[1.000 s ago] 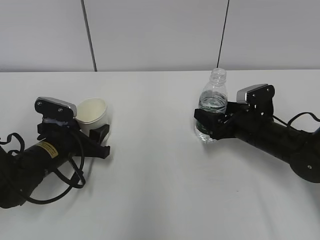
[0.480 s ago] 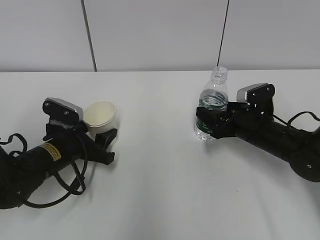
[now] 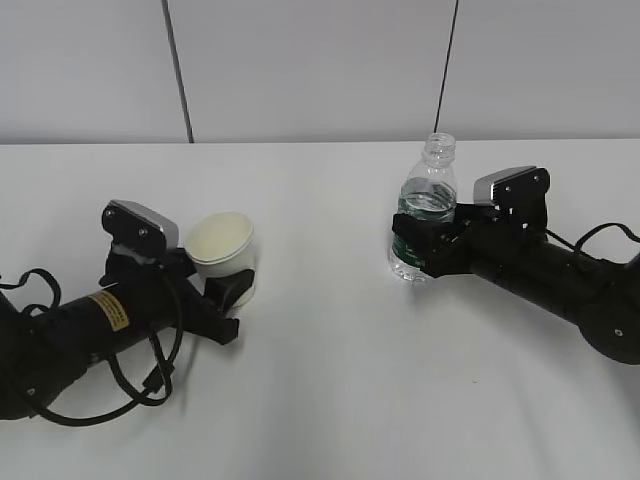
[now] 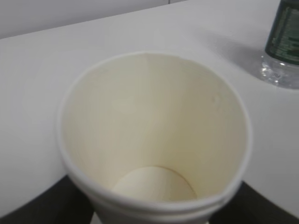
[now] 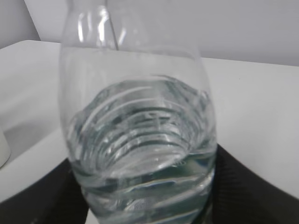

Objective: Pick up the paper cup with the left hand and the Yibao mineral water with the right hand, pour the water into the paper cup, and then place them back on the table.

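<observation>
The white paper cup (image 3: 225, 250) stands upright in my left gripper (image 3: 228, 283), which is shut on its lower wall. The cup is empty, its cream inside fills the left wrist view (image 4: 154, 135). The uncapped Yibao bottle (image 3: 425, 205), clear with a dark green label and part full of water, is held upright by my right gripper (image 3: 415, 245), shut round its label. It fills the right wrist view (image 5: 138, 135). The bottle's base also shows at the top right of the left wrist view (image 4: 282, 46). Cup and bottle are well apart on the white table (image 3: 320, 380).
A pale wall with two dark vertical seams (image 3: 178, 70) rises behind the table's far edge. Black cables (image 3: 130, 385) loop beside the left arm. A cable (image 3: 600, 235) trails behind the right arm.
My left gripper has carried the cup to the right and nearer the front of the table. The bottle has been grasped by the right gripper, whose arm has barely moved.
</observation>
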Robot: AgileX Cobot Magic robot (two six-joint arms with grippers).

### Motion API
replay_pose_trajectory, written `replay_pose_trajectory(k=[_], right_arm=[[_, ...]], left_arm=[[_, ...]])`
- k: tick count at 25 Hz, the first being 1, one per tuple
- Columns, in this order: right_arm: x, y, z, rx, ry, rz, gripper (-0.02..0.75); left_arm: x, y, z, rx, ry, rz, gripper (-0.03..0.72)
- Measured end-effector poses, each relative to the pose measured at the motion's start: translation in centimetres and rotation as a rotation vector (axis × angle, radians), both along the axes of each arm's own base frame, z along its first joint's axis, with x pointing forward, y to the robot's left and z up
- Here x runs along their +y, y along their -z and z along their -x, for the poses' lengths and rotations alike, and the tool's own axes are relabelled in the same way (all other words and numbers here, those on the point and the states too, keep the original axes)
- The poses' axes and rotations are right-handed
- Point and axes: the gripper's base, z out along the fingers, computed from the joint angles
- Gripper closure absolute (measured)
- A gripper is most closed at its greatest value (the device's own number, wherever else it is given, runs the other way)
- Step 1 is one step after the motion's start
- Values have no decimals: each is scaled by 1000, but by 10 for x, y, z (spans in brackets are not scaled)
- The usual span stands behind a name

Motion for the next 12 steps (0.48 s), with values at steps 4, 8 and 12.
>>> replay_pose_trajectory(k=[4, 8, 12], right_arm=[[0, 0, 0, 0, 0, 0, 248], [0, 0, 0, -1, -2, 2, 248], [0, 0, 0, -3, -6, 6, 252]], left_arm=[[-4, 0, 3, 11, 44, 11, 276], [-13, -8, 6, -9, 80, 18, 276], [-19, -16, 9, -29, 105, 33, 276]])
